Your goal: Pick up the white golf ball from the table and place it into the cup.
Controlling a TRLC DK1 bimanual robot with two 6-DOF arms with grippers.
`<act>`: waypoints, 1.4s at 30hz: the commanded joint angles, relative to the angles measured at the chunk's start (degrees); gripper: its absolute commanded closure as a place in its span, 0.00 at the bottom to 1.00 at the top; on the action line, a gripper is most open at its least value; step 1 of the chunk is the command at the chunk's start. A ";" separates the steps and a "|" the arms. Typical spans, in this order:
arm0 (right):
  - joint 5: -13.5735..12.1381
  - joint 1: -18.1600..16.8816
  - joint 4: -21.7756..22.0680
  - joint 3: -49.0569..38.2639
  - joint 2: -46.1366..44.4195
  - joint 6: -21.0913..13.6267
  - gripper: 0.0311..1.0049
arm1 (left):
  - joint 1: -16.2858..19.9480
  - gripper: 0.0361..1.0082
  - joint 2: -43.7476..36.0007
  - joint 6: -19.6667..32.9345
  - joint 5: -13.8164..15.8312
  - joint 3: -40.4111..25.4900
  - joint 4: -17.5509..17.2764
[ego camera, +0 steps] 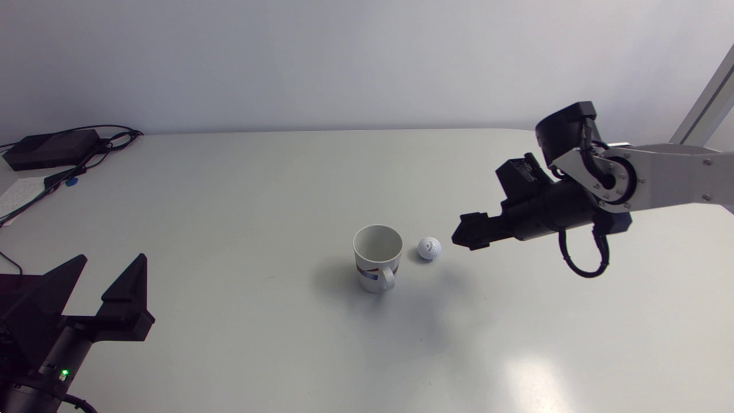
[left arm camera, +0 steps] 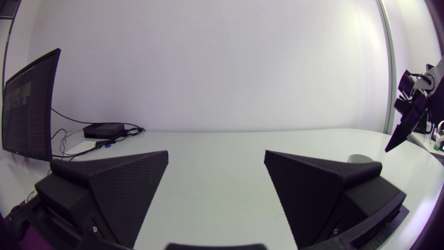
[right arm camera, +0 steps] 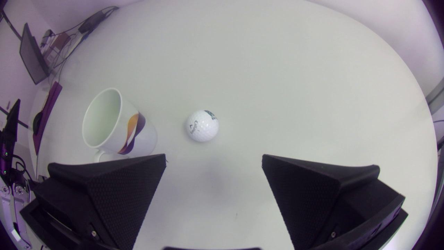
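A white golf ball (ego camera: 429,248) (right arm camera: 202,125) lies on the table just right of a white cup (ego camera: 377,257) (right arm camera: 114,123) with an orange and purple band, upright and empty. My right gripper (ego camera: 469,236) (right arm camera: 214,160) hangs open a little to the right of the ball and above the table; in the right wrist view the ball sits ahead of the gap between its fingers. My left gripper (ego camera: 112,265) (left arm camera: 216,156) stands open at the near left corner with nothing in it; its view shows only the cup's rim (left arm camera: 360,158) behind one finger.
A black box (ego camera: 50,148) with several cables (ego camera: 86,160) lies at the table's far left corner, beside a white sheet (ego camera: 17,194). The white tabletop (ego camera: 275,189) stretches around the cup and ball.
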 commanded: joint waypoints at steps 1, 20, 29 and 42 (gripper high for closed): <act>0.10 0.77 -1.94 4.02 3.56 -4.19 0.03 | 0.44 0.02 -0.84 -0.33 0.09 -1.21 0.44; 6.96 6.92 -7.13 15.80 18.85 -15.79 0.03 | 0.35 0.02 -0.84 -0.33 0.09 -1.21 0.44; 8.01 8.15 -7.48 18.61 24.47 -15.70 0.03 | 0.35 0.02 -0.84 -0.42 0.09 -1.21 0.44; 10.21 10.26 -6.34 18.61 27.11 -15.53 0.07 | 0.35 0.02 -0.84 -0.33 0.09 -1.21 0.44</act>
